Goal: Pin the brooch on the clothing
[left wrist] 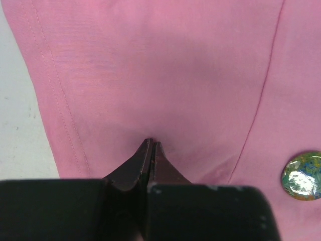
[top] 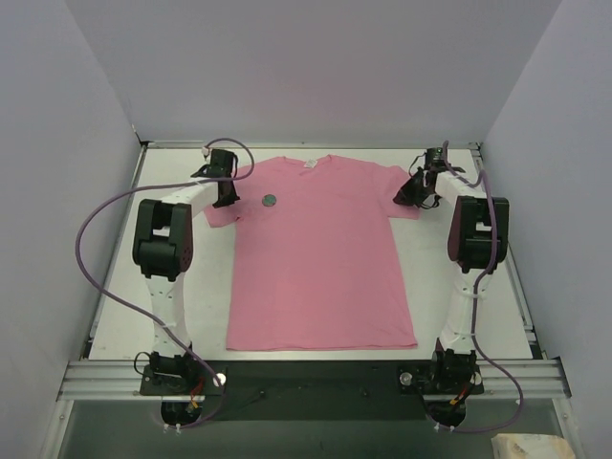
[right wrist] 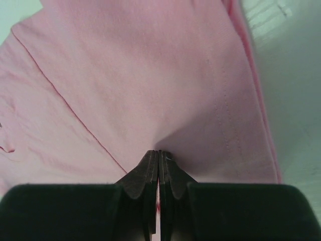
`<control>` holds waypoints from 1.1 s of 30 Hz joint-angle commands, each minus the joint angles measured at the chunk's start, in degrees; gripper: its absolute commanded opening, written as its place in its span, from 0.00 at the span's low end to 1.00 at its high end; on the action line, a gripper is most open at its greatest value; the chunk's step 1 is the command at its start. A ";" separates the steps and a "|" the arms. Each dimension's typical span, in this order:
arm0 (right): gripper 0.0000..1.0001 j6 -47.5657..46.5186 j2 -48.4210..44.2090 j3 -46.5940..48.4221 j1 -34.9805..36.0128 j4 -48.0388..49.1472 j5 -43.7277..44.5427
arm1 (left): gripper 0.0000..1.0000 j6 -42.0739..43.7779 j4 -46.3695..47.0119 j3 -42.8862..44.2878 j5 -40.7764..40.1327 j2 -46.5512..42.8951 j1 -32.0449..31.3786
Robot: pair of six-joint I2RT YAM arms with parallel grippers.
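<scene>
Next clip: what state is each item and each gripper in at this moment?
T-shirt: spread flat, both sleeves pinched.
brooch: lying on the shirt's chest, nearer the left arm; whether it is pinned cannot be told.
left gripper: jaws shut on sleeve fabric, which puckers at the tips.
right gripper: jaws shut, pink fabric caught between them.

The T-shirt lies flat on the table, collar at the far side. The brooch rests on it by the left shoulder, beside the left gripper; the right gripper meets the opposite sleeve.
</scene>
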 commanded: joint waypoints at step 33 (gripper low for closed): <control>0.00 3.29 -3.31 -6.09 -5.47 -1.85 1.50 | 0.00 -1.43 -14.93 16.57 -2.27 8.34 3.06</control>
